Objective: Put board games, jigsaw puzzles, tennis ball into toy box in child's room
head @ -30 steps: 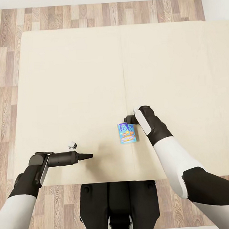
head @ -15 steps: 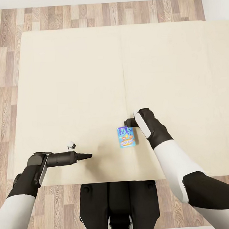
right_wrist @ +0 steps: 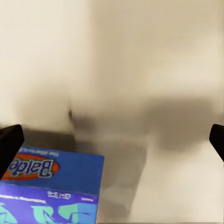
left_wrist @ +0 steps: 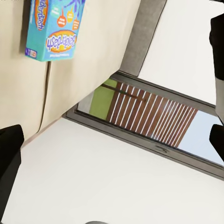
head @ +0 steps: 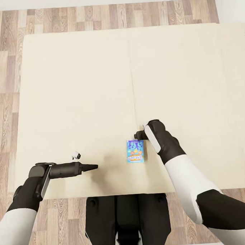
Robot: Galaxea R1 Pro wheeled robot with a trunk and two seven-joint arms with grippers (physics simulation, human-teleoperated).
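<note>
Board game (head: 135, 151), a small mostly blue box with cartoon print, lies flat on the beige mattress of the bed (head: 81, 85), near the bed's near edge and across the seam between the two mattress halves. The right gripper (head: 139, 135) hangs at the box's far right corner, its dark wrist and white forearm reaching in from the near right. In the right wrist view the box (right_wrist: 49, 189) sits low between the two dark fingertips (right_wrist: 9, 140), which stand wide apart at the picture's edges, so the jaws are spread and hold nothing. The left gripper (head: 94, 167) points rightward over the near left part of the mattress, well apart from the box. In the left wrist view its fingertips (left_wrist: 9, 149) likewise stand wide apart with nothing between them, and the box (left_wrist: 53, 28) shows beyond, on the mattress, with a dark-framed window (left_wrist: 149, 121) in the white wall behind. Wood-plank floor (head: 5, 89) borders the bed on its left and far sides.
</note>
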